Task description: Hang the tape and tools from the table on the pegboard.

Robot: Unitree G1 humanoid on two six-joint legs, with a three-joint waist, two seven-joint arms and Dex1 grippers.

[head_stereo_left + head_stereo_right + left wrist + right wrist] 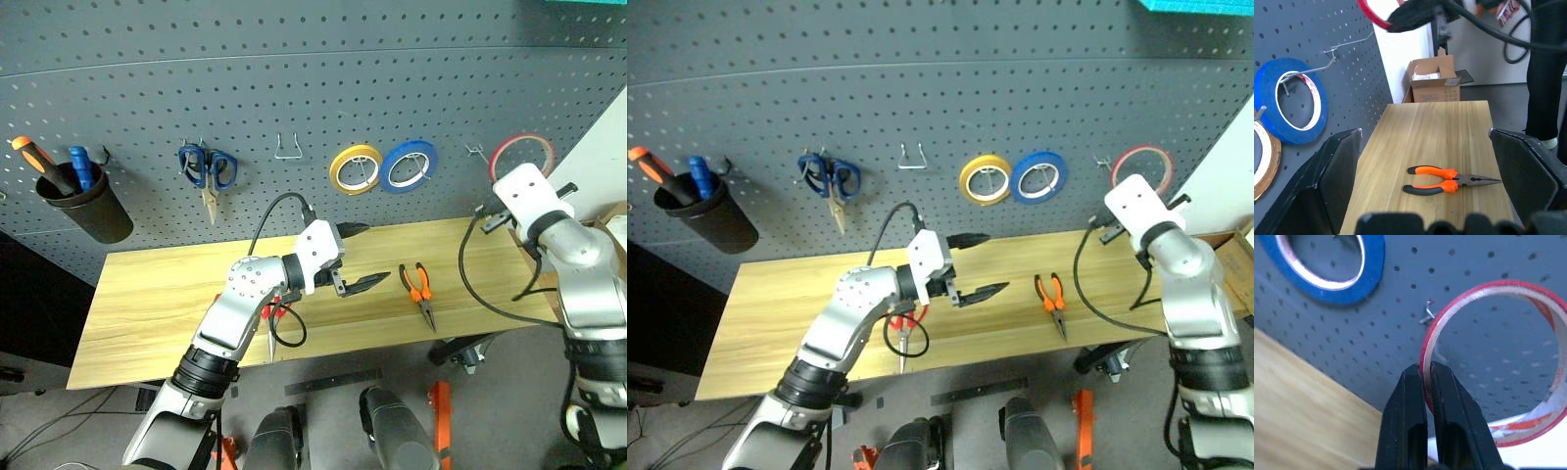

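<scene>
The right claw is clamped shut on the rim of the red tape ring, which it holds up in front of the pegboard; in the right wrist view the ring spreads away from the fingertips toward 3 o'clock, with a small metal hook just outside the ring's edge at 12 o'clock from the claw. In the left eye view the ring peeks out at 12 o'clock from the right wrist, to the right of the blue roll and the yellow roll hanging on the board. The left claw is spread wide and holds nothing, hovering over the surface. The orange-and-black pliers lie flat on the surface at about 4 o'clock from the left claw, near but apart. Red-handled scissors lie on the surface partly hidden under the left forearm. Blue-handled scissors hang on the pegboard.
</scene>
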